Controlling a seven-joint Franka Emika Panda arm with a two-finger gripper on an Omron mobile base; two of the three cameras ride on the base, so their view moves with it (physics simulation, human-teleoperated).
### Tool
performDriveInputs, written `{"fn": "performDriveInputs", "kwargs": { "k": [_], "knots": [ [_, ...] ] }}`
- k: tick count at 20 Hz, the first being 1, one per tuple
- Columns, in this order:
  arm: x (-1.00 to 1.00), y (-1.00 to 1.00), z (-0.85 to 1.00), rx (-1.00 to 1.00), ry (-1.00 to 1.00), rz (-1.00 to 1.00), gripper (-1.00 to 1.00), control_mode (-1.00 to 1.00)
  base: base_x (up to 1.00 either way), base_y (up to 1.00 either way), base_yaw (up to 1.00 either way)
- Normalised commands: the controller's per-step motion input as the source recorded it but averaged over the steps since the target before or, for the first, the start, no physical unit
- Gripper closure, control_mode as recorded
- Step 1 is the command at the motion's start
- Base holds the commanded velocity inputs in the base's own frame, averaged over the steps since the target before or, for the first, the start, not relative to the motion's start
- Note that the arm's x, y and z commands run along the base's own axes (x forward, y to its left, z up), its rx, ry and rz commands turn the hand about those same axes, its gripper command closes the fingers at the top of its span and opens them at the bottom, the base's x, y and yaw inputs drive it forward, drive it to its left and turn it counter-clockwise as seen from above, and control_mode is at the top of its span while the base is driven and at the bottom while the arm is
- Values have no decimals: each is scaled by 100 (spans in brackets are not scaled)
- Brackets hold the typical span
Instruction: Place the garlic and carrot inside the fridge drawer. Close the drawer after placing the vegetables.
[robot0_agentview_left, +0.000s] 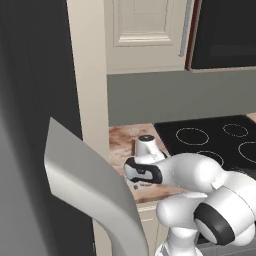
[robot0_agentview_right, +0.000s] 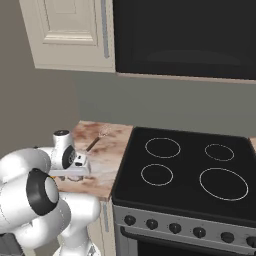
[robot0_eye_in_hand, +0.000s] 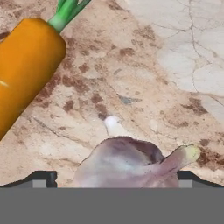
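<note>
Under my claw (robot0_eye_in_hand: 116, 181) the worktop (robot0_eye_in_hand: 144, 78) looks like mottled brown-and-cream stone, matt. The carrot (robot0_eye_in_hand: 26, 70) is smooth and slightly glossy; the garlic (robot0_eye_in_hand: 127, 166) has a papery, veined skin. The stove top (robot0_agentview_right: 200, 170) is glossy black glass.

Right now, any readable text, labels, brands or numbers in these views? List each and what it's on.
None readable.
The black glass stovetop carries only white burner rings.
Its row of dark round knobs shows no markings that can be made out.
The orange carrot, the pale lilac garlic bulb and the mottled brown stone counter bear no lettering.
</note>
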Motion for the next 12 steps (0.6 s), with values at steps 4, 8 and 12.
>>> {"fn": "performDriveInputs", "kwargs": {
  "k": [4, 8, 12],
  "knots": [
    [-20, 0, -25, 0, -2, 1, -100, -100, 0, 0, 0],
    [0, 1, -33, 0, 0, 2, 100, -100, 0, 0, 0],
    [-12, -10, -7, 1, -7, 3, 100, -100, 0, 0, 0]
  ]
}}
